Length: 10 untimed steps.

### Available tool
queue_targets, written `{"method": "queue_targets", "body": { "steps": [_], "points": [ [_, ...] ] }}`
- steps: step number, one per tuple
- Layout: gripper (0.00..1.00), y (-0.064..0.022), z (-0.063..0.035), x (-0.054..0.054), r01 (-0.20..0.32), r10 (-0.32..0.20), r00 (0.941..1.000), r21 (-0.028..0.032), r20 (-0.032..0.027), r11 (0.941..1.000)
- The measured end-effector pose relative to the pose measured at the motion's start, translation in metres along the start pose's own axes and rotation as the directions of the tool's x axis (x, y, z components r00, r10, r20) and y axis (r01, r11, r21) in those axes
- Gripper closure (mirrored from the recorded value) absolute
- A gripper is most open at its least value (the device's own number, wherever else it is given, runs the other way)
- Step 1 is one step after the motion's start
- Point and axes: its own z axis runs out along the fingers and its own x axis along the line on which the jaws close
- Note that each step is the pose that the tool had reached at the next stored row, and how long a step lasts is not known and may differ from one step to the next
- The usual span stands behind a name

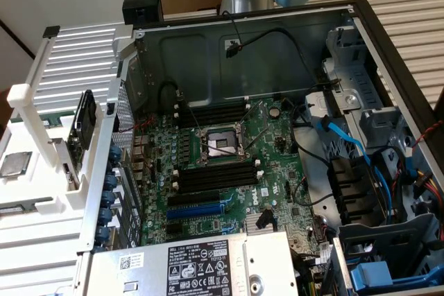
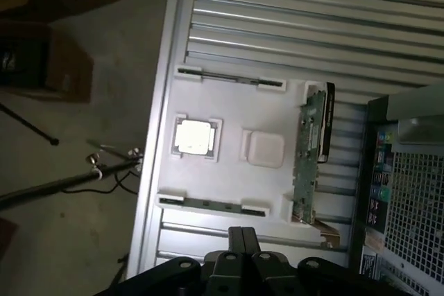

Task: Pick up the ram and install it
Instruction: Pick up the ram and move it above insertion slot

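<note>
Overhead, the tool (image 2: 241,235) hangs with fingers pressed together, gripping nothing, above the white tray (image 2: 229,178), nearest the ram (image 2: 211,204) standing edgewise in that tray.

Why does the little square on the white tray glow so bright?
In the wrist view, light bounces off the square chip on the white tray, washing it out to white glare; in the exterior view the same chip looks plain grey, no glare.
</note>
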Motion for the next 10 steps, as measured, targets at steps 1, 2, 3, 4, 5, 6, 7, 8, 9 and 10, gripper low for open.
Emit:
{"method": "queue_targets", "body": {
  "steps": [1, 2, 3, 4, 5, 6, 7, 8, 9, 10],
  "points": [
    [0.90, 0.0000, 0.0000, 0.0000, 0.018, -0.018, 0.9998, -0.0004, -0.0006, 0.9998],
    [0.90, 0.0000, 0.0000, 0.0000, 0.036, -0.036, 0.9994, -0.0008, -0.0012, 0.9994],
    [0.90, 0.0000, 0.0000, 0.0000, 0.054, -0.054, 0.9986, -0.0014, -0.0018, 0.9986],
    [0.90, 0.0000, 0.0000, 0.0000, 0.072, -0.072, 0.9974, -0.0020, -0.0023, 0.9974],
    [0.90, 0.0000, 0.0001, 0.0000, 0.090, -0.090, 0.9959, -0.0028, -0.0027, 0.9959],
    [0.90, 0.0000, 0.0000, 0.0000, 0.108, -0.108, 0.9941, -0.0036, -0.0033, 0.9941],
    [0.90, 0.0000, 0.0000, 0.0000, 0.126, -0.126, 0.9920, -0.0045, -0.0037, 0.9920],
    [0.90, 0.0000, 0.0000, 0.0000, 0.144, -0.144, 0.9896, -0.0054, -0.0043, 0.9896],
    [0.90, 0.0000, 0.0000, 0.0000, 0.161, -0.162, 0.9869, -0.0062, -0.0047, 0.9869],
    [0.90, 0.0000, 0.0000, 0.0000, 0.180, -0.180, 0.9837, -0.0069, -0.0053, 0.9837]
  ]
}}
